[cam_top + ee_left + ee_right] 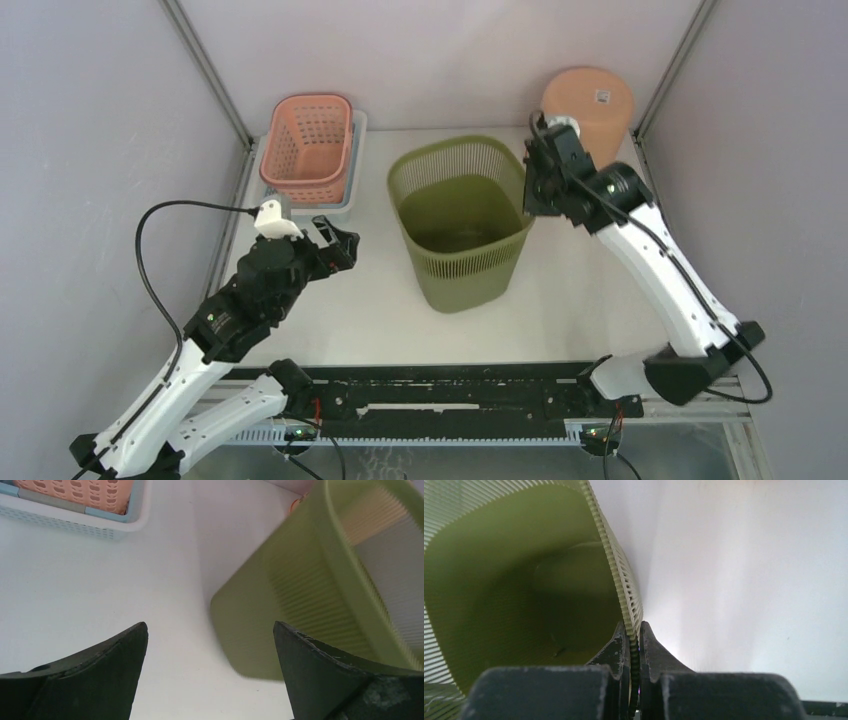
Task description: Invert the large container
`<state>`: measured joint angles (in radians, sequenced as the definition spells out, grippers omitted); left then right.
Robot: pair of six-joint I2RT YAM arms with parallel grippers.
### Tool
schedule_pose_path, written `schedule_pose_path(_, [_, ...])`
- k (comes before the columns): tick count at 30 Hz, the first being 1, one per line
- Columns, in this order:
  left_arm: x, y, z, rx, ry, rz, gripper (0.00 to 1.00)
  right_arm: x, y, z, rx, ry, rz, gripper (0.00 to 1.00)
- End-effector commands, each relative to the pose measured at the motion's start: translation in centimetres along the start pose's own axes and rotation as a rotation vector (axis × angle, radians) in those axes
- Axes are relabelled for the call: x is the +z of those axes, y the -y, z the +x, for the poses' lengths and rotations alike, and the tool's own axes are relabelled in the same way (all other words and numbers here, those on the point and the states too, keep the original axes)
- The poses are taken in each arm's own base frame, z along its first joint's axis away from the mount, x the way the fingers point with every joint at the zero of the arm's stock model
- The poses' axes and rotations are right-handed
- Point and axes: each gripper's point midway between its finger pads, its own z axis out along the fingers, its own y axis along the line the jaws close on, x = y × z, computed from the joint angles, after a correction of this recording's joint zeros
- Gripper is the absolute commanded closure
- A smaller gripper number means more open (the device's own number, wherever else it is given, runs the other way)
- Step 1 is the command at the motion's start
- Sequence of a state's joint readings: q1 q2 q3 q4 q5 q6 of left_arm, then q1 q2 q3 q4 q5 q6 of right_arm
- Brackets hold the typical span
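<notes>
My left end effector (pixel 338 243) hangs at the lower left of the top view with its jaws spread wide, holding and touching nothing. From its wrist, the two dark fingers (pixel 100 665) frame bare counter (pixel 90 580). In the upper left a pink slotted basket (pixel 310 145) sits nested in a pale tray (pixel 356 190); I cannot tell what is in the basket. At centre is the large green container (pixel 470 275), lifted and tilted by my right gripper with its mouth up, and only its own green floor shows inside. My right end effector (pixel 530 190) is at the container's right rim, clamped narrow on the ribbed wall. The wrist view shows that rim (pixel 626 600) pinched between the tips, one inside and one outside. A round peach container (pixel 590 105) stands in the upper right corner, just behind that arm.
</notes>
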<state>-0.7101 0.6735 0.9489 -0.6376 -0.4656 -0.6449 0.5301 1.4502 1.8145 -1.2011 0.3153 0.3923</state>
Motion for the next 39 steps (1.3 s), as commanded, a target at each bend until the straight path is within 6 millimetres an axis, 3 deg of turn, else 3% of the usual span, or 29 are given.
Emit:
schedule_pose_path(1, [-0.3, 0.6, -1.2, -0.003, 0.024, 0.017, 0.00, -1.6, -0.8, 2.0, 0.111, 0.099, -0.020, 1.00])
schedule_pose_path(5, [0.0, 0.9, -0.3, -0.018, 0.002, 0.037, 0.00, -0.8, 0.2, 5.0, 0.162, 0.089, 0.026, 1.00])
schedule_pose_path(8, [0.3, 1.1, 0.4, -0.029, -0.018, 0.049, 0.00, -0.7, 0.5, 5.3, 0.194, 0.110, 0.047, 1.00])
schedule_pose_path(9, [0.4, 1.1, 0.6, -0.029, -0.022, 0.049, 0.00, -0.8, 0.3, 5.2, 0.196, 0.120, 0.044, 0.94])
schedule_pose_path(11, [0.5, 1.1, 0.7, -0.024, -0.026, 0.047, 0.00, -1.2, -0.1, 5.0, 0.185, 0.129, 0.026, 0.58])
schedule_pose_path(13, [0.3, 1.0, 0.5, -0.022, -0.020, 0.047, 0.00, -2.1, 0.0, 4.6, 0.169, 0.137, 0.016, 0.35])
schedule_pose_path(18, [0.0, 0.9, -0.2, -0.018, -0.001, 0.039, 0.00, -6.2, 0.6, 2.6, 0.130, 0.176, -0.011, 0.26])
schedule_pose_path(20, [-0.5, 0.7, -0.8, -0.019, 0.010, 0.028, 0.00, -8.2, -0.2, 1.8, 0.107, 0.197, -0.055, 0.24])
schedule_pose_path(23, [-2.4, -0.5, -2.7, -0.029, 0.058, -0.008, 0.00, -11.2, -4.1, 0.2, 0.066, 0.277, -0.196, 0.27])
schedule_pose_path(26, [-4.7, -1.6, -4.9, -0.055, 0.133, -0.022, 0.00, -12.2, -9.2, -0.1, 0.002, 0.258, -0.327, 0.27])
schedule_pose_path(29, [-6.3, -2.5, -6.0, -0.072, 0.167, -0.038, 0.00, -11.1, -13.0, 0.0, -0.067, 0.198, -0.338, 0.27])
schedule_pose_path(34, [-7.5, -3.6, -5.4, -0.091, 0.167, -0.038, 0.00, -7.6, -19.0, 1.3, -0.161, 0.089, -0.340, 0.26])
schedule_pose_path(39, [-8.5, -4.4, -5.0, -0.126, 0.179, -0.029, 0.00, -4.9, -22.6, 2.9, -0.196, 0.010, -0.357, 0.26])
